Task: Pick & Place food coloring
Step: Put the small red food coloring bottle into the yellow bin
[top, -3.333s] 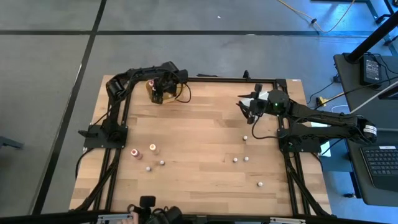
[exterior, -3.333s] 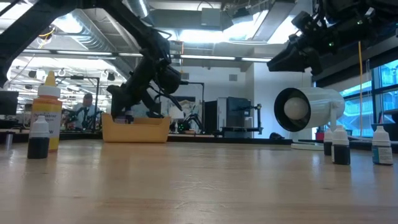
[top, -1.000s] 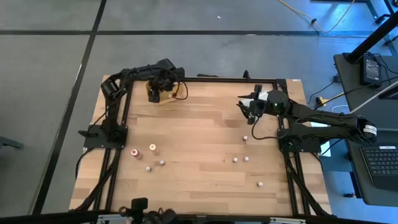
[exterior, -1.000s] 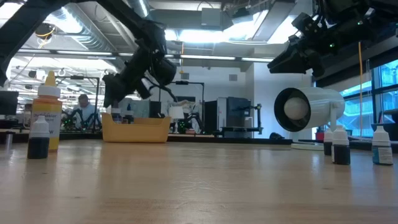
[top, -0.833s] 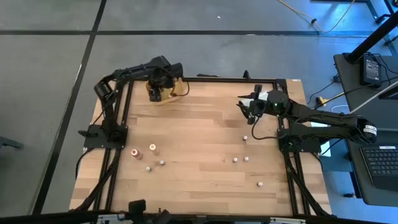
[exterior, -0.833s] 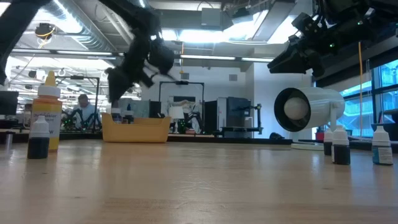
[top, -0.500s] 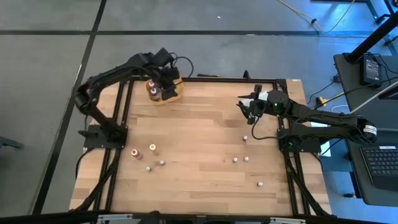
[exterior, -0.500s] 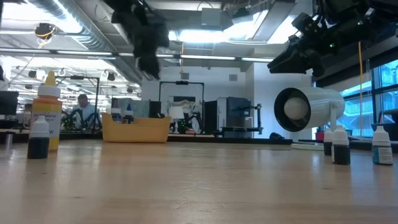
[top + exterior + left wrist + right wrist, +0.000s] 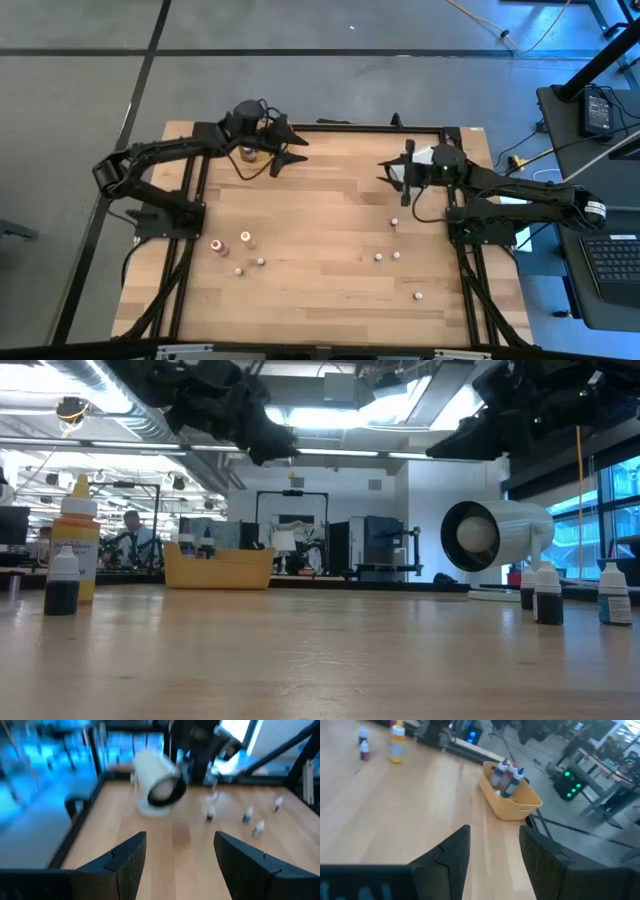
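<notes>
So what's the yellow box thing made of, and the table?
The yellow-orange tray looks like plastic: thin, smooth walls in one even colour with a slightly shiny rim. A few little bottles stand inside it. The table looks like wood: pale planks laid side by side with visible seams and grain, probably with a smooth sealed finish.

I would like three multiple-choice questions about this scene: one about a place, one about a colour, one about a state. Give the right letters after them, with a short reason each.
1. Where is the tray?
A. at the table's far edge, on the left arm's side
B. at the near right corner
C. on the floor

2. What colour is the tray?
A. green
B. yellow-orange
C. black

3. How is the left gripper?
A. shut on a bottle
B. open and empty
C. out of view

Answers:
1 A, the high view shows it beside the left arm.
2 B, both the low and the right wrist views show it.
3 B, its fingers stand apart.
</notes>
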Robot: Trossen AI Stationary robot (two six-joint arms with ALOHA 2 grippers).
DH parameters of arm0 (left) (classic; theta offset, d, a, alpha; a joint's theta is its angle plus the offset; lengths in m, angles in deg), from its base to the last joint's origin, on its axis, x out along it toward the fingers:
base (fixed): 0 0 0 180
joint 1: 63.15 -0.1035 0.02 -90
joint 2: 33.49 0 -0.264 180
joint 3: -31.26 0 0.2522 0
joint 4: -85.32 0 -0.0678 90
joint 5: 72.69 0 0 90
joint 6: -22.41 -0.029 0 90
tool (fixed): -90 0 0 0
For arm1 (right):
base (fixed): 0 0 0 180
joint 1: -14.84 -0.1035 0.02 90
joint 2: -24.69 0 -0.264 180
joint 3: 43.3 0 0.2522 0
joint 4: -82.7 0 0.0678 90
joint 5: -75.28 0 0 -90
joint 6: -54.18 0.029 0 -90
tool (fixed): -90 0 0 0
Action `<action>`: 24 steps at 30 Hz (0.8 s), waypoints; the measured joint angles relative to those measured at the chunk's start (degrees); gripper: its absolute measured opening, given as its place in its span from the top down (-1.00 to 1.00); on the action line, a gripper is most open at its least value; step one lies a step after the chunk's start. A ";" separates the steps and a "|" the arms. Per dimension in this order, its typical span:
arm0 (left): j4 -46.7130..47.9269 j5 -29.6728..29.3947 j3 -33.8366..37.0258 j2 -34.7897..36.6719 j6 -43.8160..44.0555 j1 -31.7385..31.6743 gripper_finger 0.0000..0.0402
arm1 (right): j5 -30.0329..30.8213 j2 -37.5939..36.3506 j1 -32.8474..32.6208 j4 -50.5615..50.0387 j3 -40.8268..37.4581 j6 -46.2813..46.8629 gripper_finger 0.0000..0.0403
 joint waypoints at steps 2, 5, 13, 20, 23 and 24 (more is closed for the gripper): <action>-5.45 0.71 1.45 0.44 0.50 0.48 -0.14 | 1.96 0.04 -0.15 -1.66 0.32 2.11 0.14; -9.21 1.28 2.58 1.29 0.87 0.81 -0.15 | 3.04 0.55 -1.49 -2.62 2.95 10.44 0.10; -8.41 1.35 3.83 2.42 -1.34 0.73 -0.13 | 8.66 2.87 -5.67 -18.37 14.21 15.82 -0.05; -8.27 0.90 3.83 2.16 -0.07 0.69 -0.14 | 8.49 10.48 -11.03 -28.43 16.39 20.31 -0.35; -8.27 0.89 3.83 2.16 -0.07 0.69 -0.13 | 6.58 12.44 -12.58 -32.68 16.98 25.33 -0.46; -8.27 0.89 3.83 2.16 -0.07 0.69 -0.13 | 5.25 12.84 -13.08 -33.42 16.98 26.39 -0.48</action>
